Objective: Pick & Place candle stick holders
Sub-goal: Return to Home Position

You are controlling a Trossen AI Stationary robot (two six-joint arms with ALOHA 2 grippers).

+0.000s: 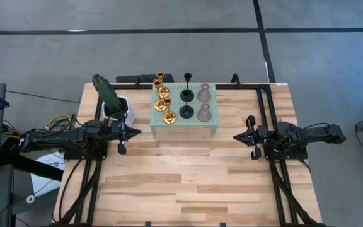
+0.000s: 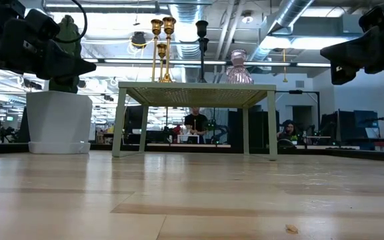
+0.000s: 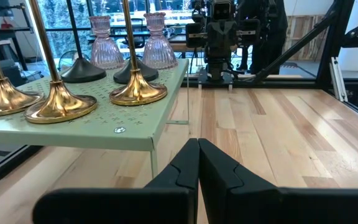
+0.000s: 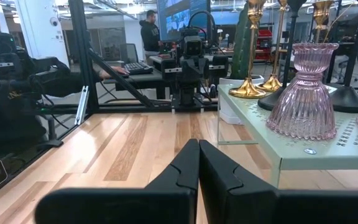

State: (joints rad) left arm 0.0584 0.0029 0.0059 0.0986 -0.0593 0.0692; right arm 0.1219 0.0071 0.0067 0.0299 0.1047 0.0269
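Seven candle stick holders stand by their round bases on the pale green perforated stand (image 1: pixel 212 116): three gold ones (image 1: pixel 163 101) at its left, two black ones (image 1: pixel 186 104) in the middle, two pinkish ones (image 1: pixel 203 104) at its right. In the left wrist view the gold bases (image 3: pixel 61 102) are nearest. In the right wrist view a pinkish holder (image 4: pixel 306 93) is nearest. My left gripper (image 1: pixel 137 132) is shut and empty, left of the stand. My right gripper (image 1: pixel 236 136) is shut and empty, right of the stand.
A green cactus in a white pot (image 1: pixel 113 101) stands left of the stand, just beyond my left arm. Bare wood tabletop (image 1: pixel 188 183) lies between the arms and toward the near edge. People sit beyond the table in the low view (image 2: pixel 195 123).
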